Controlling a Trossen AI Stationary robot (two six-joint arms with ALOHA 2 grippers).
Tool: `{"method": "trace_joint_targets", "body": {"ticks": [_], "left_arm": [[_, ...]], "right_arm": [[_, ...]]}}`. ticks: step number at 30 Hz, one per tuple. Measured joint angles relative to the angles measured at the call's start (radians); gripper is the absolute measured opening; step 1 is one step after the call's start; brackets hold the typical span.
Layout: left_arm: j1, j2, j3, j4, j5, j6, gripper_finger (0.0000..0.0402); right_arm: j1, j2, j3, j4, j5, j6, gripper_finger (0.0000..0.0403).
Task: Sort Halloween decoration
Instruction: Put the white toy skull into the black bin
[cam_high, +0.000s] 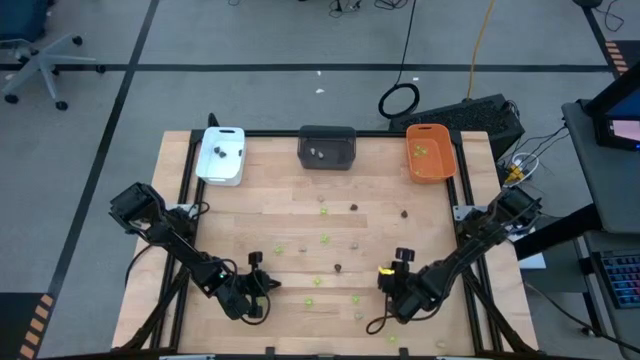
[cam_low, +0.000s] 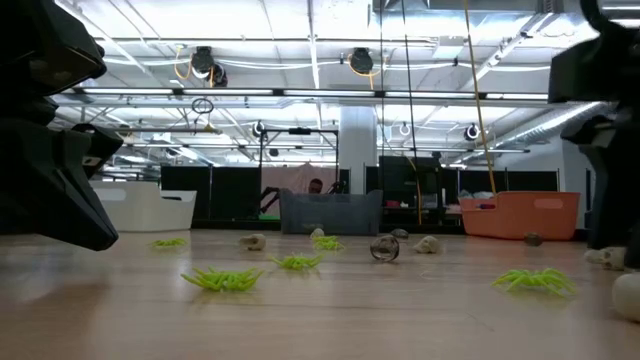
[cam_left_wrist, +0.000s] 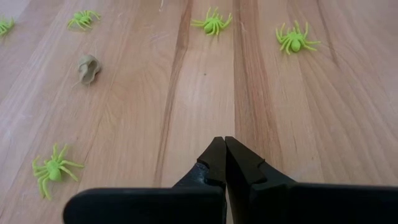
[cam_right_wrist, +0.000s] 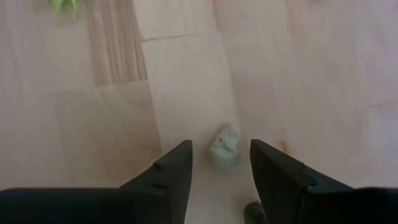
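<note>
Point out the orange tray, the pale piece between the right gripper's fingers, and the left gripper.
orange tray (cam_high: 431, 165), high view, its floor.
pale piece (cam_right_wrist: 224, 145), right wrist view, its middle.
left gripper (cam_left_wrist: 225, 144), left wrist view, fingertips.

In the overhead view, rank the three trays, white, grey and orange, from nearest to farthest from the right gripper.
Measured from the right gripper, low on the table's right half:
1. Orange tray, at the far right corner, on the gripper's own side.
2. Grey tray, at the middle of the far edge.
3. White tray, at the far left corner, diagonally across the table.
</note>
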Motion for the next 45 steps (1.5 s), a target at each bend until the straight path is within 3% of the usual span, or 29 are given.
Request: {"method": "trace_joint_targets", "body": {"ticks": [8, 19, 33, 45], "left_arm": [[0.000, 0.000, 0.000, 0.000, 0.000, 0.000, 0.0001], [0.000, 0.000, 0.000, 0.000, 0.000, 0.000, 0.0001], [0.000, 0.000, 0.000, 0.000, 0.000, 0.000, 0.0001], [0.000, 0.000, 0.000, 0.000, 0.000, 0.000, 0.0001]], "right_arm": [[-0.025, -0.005, -0.046, 0.066, -0.027, 0.003, 0.0123], [-0.025, -0.002, -0.049, 0.068, -0.015, -0.014, 0.0012], [-0.026, 0.004, -0.054, 0.175, 0.065, -0.097, 0.0015], [-0.024, 0.006, -0.052, 0.352, 0.288, -0.243, 0.0015]]}}
